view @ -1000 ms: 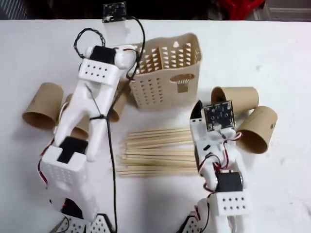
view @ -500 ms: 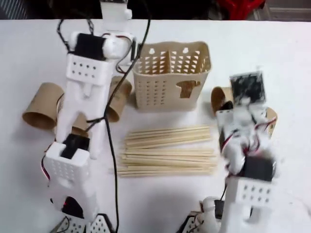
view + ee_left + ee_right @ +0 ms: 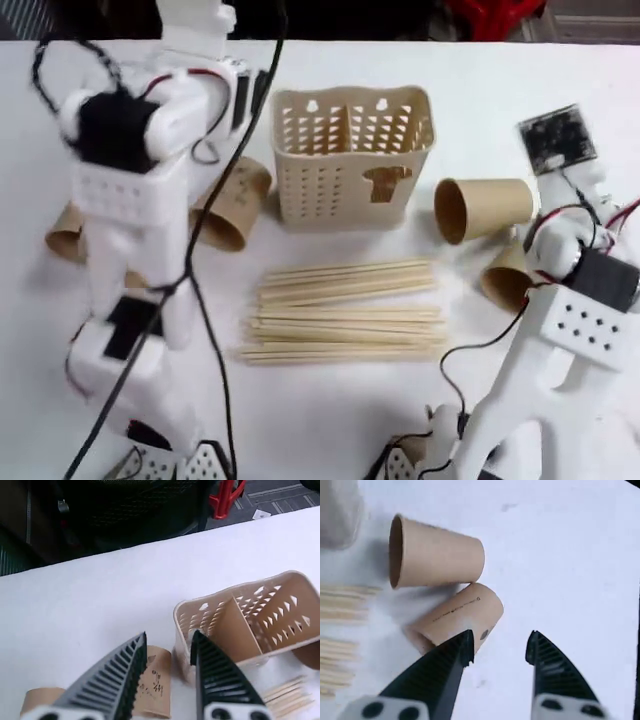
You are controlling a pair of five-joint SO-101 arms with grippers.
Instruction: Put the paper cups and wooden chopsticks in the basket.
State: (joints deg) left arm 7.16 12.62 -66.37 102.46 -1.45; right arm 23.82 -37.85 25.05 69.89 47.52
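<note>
Lifted since the earlier frames, the left gripper [image 3: 167,641] is held open, aimed at a paper cup [image 3: 155,687], the basket [image 3: 330,190] is stood upright for loading, wooden chopsticks [image 3: 345,310] are piled before it, and the right gripper [image 3: 501,642] is spread empty toward a second paper cup [image 3: 455,617].

The left arm [image 3: 125,200] is seen raised at the left side, stretched from its base at the near side toward the far side. Black motor blocks are shown at its joints, and a black cable [image 3: 200,300] is hung along it. The left gripper [image 3: 168,637] is held open: its two dark ribbed fingers [image 3: 120,680] are spread with a clear gap between the tips, and nothing is gripped. The right arm [image 3: 560,330] is lifted at the right side and bent at the elbow, with its wrist camera board [image 3: 556,140] turned upward. The right gripper [image 3: 501,642] is likewise held open, its black fingers [image 3: 445,675] parted wide, with nothing held between them.
</note>
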